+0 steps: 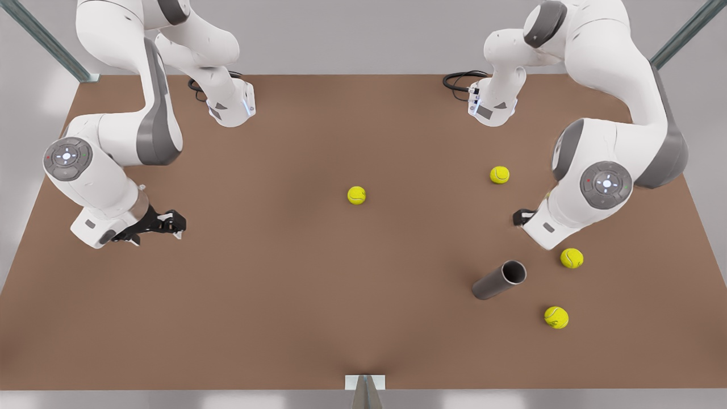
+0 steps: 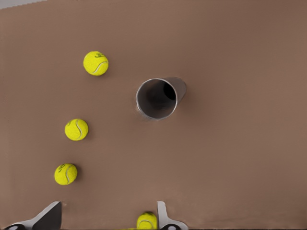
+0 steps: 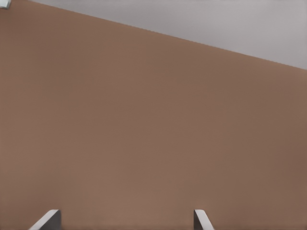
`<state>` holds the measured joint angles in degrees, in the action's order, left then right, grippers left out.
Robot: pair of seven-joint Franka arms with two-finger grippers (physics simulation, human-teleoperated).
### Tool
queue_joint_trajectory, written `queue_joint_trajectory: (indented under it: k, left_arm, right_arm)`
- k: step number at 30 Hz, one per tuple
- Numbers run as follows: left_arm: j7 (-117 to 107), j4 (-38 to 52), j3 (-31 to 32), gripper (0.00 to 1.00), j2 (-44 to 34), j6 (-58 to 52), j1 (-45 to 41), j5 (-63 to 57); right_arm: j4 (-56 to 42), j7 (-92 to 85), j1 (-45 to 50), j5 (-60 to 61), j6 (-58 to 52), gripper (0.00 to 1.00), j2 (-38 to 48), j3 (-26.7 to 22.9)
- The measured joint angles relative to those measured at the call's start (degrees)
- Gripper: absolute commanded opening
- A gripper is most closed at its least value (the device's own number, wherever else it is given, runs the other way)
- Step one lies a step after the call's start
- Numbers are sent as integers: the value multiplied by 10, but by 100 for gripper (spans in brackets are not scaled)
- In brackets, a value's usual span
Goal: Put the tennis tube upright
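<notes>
The tennis tube (image 1: 495,282) is a grey cylinder standing upright on the brown table (image 1: 295,284), near the front on the front view's right. Its open end points up. The left wrist view looks into its dark hollow inside (image 2: 157,98). My left gripper (image 1: 522,216) hangs a little behind the tube, mostly hidden by its own arm, and its fingers (image 2: 165,218) stand open around nothing. My right gripper (image 1: 175,222) waits far off at the front view's left, open (image 3: 125,216) over bare table.
Yellow-green tennis balls lie loose: one mid-table (image 1: 356,195), one behind the left gripper (image 1: 500,174), two to the right of the tube (image 1: 572,258) (image 1: 556,317). In the left wrist view, one ball (image 2: 146,221) sits close to a fingertip.
</notes>
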<state>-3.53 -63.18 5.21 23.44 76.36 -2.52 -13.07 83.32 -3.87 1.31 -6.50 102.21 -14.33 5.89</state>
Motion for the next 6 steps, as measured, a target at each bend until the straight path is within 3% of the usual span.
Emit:
queue_joint_trajectory:
  k: [2,6]
  left_arm:
    - [-1,-168,-19,100,-110,120,-14,61]
    - [0,-171,-19,100,-110,107,-12,114]
  right_arm:
    - [1,0,1,0,0,100,0,0]
    - [-4,0,1,0,1,100,0,3]
